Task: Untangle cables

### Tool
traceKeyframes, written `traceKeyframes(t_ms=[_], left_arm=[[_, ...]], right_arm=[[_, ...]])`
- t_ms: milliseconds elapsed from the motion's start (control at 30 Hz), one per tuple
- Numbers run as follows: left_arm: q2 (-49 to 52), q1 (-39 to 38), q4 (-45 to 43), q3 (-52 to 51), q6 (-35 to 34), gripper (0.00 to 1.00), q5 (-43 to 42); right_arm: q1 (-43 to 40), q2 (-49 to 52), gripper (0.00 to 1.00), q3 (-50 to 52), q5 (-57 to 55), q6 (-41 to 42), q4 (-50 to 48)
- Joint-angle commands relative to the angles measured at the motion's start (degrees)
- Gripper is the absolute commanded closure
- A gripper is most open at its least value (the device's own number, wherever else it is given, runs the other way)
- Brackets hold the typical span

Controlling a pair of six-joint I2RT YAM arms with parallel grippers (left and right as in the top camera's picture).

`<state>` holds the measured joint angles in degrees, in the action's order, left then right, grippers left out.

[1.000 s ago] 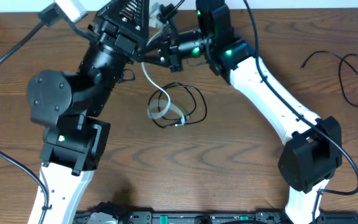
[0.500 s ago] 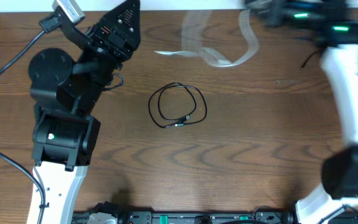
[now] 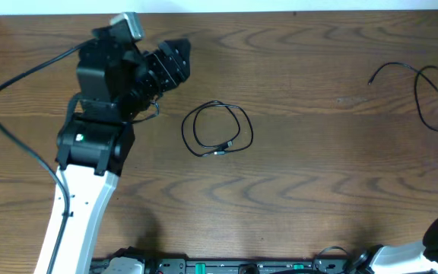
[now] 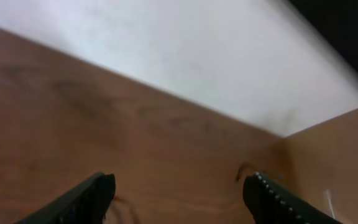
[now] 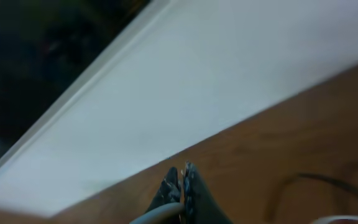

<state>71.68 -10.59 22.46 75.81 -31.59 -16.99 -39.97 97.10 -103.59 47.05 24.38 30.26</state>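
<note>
While clamping white cable (image 5: 157, 215) with right gripper (image 5: 182, 180), held left gripper (image 4: 179, 190) agape, near looped black cable (image 3: 217, 152).

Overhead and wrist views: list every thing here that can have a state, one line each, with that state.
black cable: coiled in a loose loop, flat on the table, not held.
white cable: pinched in the right gripper.
left gripper: open, empty.
right gripper: shut on the white cable.
second black cable: lying loose at the table's right edge, not held.
</note>
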Motion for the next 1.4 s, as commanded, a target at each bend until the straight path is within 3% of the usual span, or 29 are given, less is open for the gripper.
traceKeyframes(t_ms=[0,233,533,967,1000,1100,1133,1367], left_arm=[[1.79,0.28,1.64,1.03,3.76,0.29,0.13],[5.33,0.28,6.08,1.03,7.82,0.29,0.13],[6.40,0.28,7.30,1.03,7.82,0.29,0.13],[6.40,0.22,8.22,1.03,7.82,0.29,0.11],[6.40,0.22,8.48,1.03,7.82,0.29,0.11],[6.45,0.22,8.83,1.03,8.00,0.29,0.13],[6.45,0.22,8.81,1.03,8.74,0.29,0.11],[6.60,0.22,10.82,1.03,13.94,0.29,0.11]], right_arm=[[-2.54,-0.39,0.99,-0.79,-9.18,-3.48,1.99],[-2.69,0.37,0.99,-1.46,-32.50,-12.92,7.63],[-2.69,6.03,0.99,-1.46,-42.86,-12.98,4.76],[-2.43,14.80,0.99,-1.44,-44.06,-13.92,8.61],[-2.43,14.97,0.89,-1.44,-43.45,-13.73,9.20],[-2.29,14.47,0.07,-1.51,-37.55,-13.75,10.47],[-2.27,13.97,0.01,-1.60,-35.50,-13.73,11.19],[0.87,8.68,0.01,-4.35,-30.42,-13.79,22.36]])
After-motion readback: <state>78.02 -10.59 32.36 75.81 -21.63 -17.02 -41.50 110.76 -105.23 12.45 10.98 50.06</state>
